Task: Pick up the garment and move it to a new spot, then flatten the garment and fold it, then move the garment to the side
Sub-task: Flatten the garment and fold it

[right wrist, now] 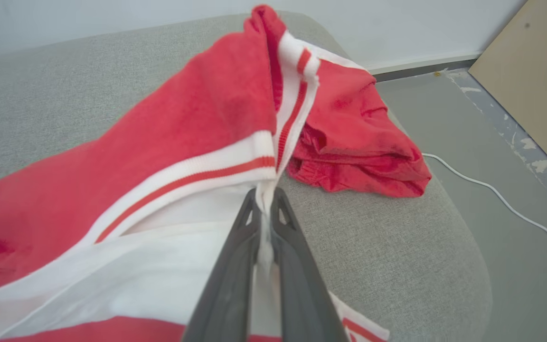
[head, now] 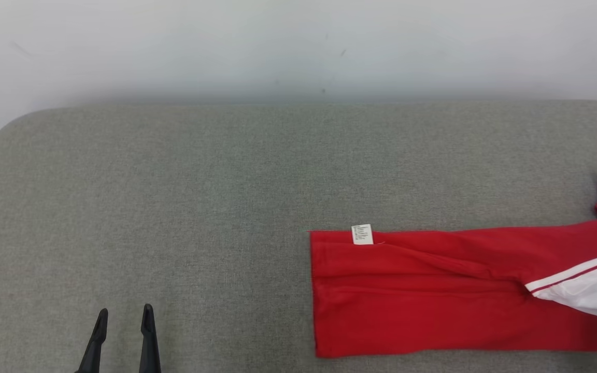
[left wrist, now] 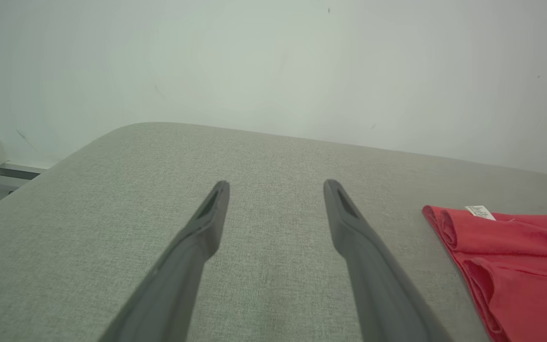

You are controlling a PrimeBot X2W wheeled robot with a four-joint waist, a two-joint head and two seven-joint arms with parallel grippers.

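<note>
A red garment point(head: 433, 295) with white panels and red-and-white striped trim lies folded lengthwise along the near right part of a grey upholstered surface point(head: 174, 181), its straight hem toward the middle and the rest running off toward the right edge. A small white care label point(head: 362, 234) sticks out at the hem's far corner; its print is too small to read. At the surface's rounded right corner, the right tool point(right wrist: 266, 194) is clamped on a white fold of the garment, beside a separate folded red garment. The left tool point(head: 125, 311) hovers near the front left edge with its fingers apart, holding nothing. A white cable point(right wrist: 492, 190) trails across the floor point(right wrist: 444, 118) beyond.
</note>
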